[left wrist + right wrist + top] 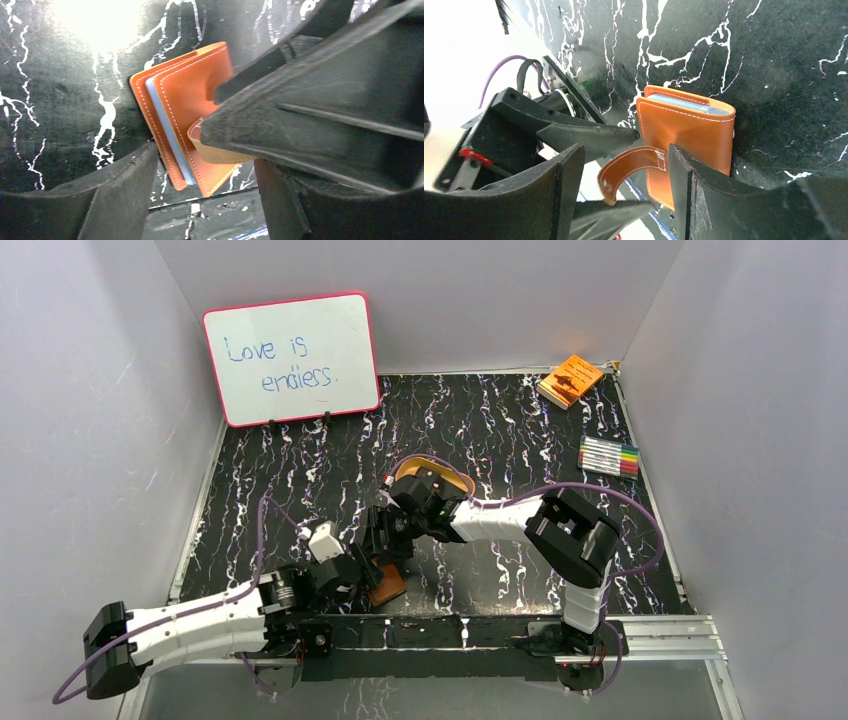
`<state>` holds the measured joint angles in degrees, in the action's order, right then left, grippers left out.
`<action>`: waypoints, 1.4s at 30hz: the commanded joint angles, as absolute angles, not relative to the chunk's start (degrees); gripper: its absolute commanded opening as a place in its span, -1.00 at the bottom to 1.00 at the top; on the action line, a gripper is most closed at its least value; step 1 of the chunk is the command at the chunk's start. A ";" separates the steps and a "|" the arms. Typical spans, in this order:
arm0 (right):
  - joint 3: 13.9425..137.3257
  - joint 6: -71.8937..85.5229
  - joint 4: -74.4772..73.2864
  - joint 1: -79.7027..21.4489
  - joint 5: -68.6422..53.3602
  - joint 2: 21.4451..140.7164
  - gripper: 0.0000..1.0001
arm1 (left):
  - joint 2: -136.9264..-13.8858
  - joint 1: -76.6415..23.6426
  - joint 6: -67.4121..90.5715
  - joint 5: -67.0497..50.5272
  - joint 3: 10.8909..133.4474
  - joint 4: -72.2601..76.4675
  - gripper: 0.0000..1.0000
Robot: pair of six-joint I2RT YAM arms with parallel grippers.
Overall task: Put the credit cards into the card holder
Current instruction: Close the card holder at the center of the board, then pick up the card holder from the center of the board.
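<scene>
Jaws apart on the left gripper (205, 170), nothing pinched between them. Hangs low over the card holder (192, 107), framing the reddish-brown leather from its near end, one finger (120, 200) just off the corner, no contact to be seen. Crowding in from the opposite side, the right gripper (624, 160), spread about as wide. Straddles the strap tab (631, 167), loose and curling up between the two fingers, one finger (684, 190) just beside the root of the tab, the other clear of it. No squeeze on anything there either.

Under both, the holder itself, lying folded on the black marbled table (784, 60), tab unfastened. Peeking out along the open edge between the leather flaps, a pale blue-white card (167, 132), tucked inside with only a thin strip on show. No telling about a second card behind it.

Seen from above, both arms meeting at the near middle of the table, just ahead of the base rail (450, 630). Right behind the right wrist, a tan oval tray (432, 461), partly covered by the arm. Farther back on the left, propped against the rear wall, a pink-framed whiteboard (290, 358) with blue handwriting. Back right corner, an orange booklet (570, 380). Nearer, along the right edge, a row of coloured markers (608, 456), well apart from the action.
</scene>
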<state>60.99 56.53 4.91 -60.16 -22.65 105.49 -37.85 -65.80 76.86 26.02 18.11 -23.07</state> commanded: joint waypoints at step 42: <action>36.85 57.06 17.24 -59.55 -16.73 88.28 0.40 | -48.04 -65.41 97.75 23.51 9.69 -30.94 -0.84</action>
<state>38.59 53.01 6.00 -60.40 -14.39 86.11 -47.24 -65.73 97.17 27.49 15.68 -19.64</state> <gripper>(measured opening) 0.701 0.248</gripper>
